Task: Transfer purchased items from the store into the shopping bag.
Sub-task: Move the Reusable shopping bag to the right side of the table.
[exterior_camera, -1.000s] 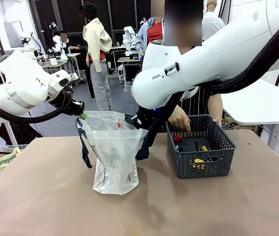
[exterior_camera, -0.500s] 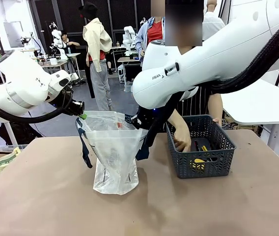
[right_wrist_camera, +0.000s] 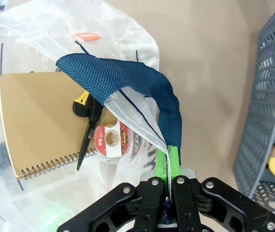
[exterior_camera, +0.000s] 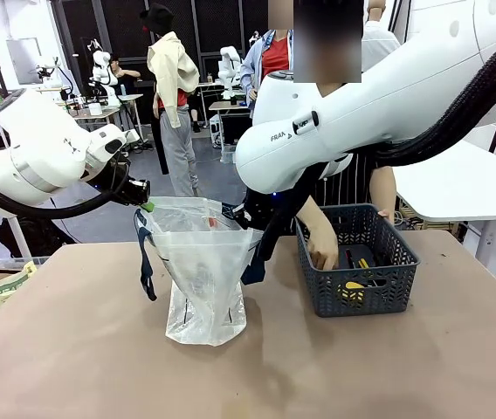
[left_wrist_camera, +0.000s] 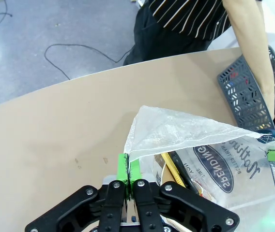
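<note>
Left tool [left_wrist_camera: 129, 169]: pads pressed together on the near rim of the shopping bag [exterior_camera: 204, 271], film pinched between them.
Right tool [right_wrist_camera: 168, 164]: closed on the opposite rim, just beside the root of a navy handle [right_wrist_camera: 142, 82] that arches over the mouth.
The bag stands upright at mid-tabletop [exterior_camera: 82, 367], its mouth held apart between the two pinch points. The second handle hangs loose down the bag's left side.
Inside the bag, seen through the opening: a tan spiral notebook [right_wrist_camera: 40, 121] lying flat, with a tape roll [right_wrist_camera: 111, 137] at its edge.
The basket [exterior_camera: 357, 305] sits to the right of the bag, apart from it, with the right arm's dark end between them. The person's hand [exterior_camera: 322, 251] is down inside the basket at its left wall. A yellow-and-dark item [exterior_camera: 353, 286] lies on the basket floor.
Open surface lies in front of and left of the bag.
</note>
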### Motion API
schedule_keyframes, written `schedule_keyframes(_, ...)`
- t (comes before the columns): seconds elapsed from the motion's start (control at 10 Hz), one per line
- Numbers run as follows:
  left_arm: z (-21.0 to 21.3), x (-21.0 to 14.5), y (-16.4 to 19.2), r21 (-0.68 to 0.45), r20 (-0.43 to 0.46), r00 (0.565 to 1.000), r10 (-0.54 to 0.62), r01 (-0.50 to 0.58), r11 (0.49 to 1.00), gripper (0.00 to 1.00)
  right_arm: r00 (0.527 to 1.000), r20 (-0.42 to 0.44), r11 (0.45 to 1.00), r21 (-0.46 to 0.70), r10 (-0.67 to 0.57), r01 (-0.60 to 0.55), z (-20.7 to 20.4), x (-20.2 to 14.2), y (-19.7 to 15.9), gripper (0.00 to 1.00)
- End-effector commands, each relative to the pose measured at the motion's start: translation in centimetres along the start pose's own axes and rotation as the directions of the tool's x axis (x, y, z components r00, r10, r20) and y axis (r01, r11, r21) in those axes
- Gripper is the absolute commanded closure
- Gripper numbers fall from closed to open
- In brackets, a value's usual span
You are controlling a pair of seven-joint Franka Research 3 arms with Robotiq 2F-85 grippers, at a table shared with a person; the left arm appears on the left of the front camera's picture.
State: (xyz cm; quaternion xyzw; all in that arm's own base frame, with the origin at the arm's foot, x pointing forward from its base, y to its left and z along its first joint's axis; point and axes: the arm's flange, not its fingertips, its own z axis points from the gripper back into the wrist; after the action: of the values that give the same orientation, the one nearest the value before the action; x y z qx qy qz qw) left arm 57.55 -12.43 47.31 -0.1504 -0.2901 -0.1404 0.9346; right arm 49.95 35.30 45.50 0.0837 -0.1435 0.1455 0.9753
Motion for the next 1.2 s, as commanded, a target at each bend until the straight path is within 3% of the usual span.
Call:
schedule_keyframes(0.0, 0.44, -0.25, 0.17, 0.000, 0.006, 1.000, 0.010, -0.010, 1.000, 1.00, 1.000, -0.003, 1.000, 0.001, -0.010, 0.010, 0.13, -0.31, -0.35, 1.00)
schedule_keyframes(1.1, 0.44, -0.25, 0.17, 0.000, 0.006, 1.000, 0.010, -0.010, 1.000, 1.00, 1.000, -0.003, 1.000, 0.001, -0.010, 0.010, 0.13, -0.31, -0.35, 1.00)
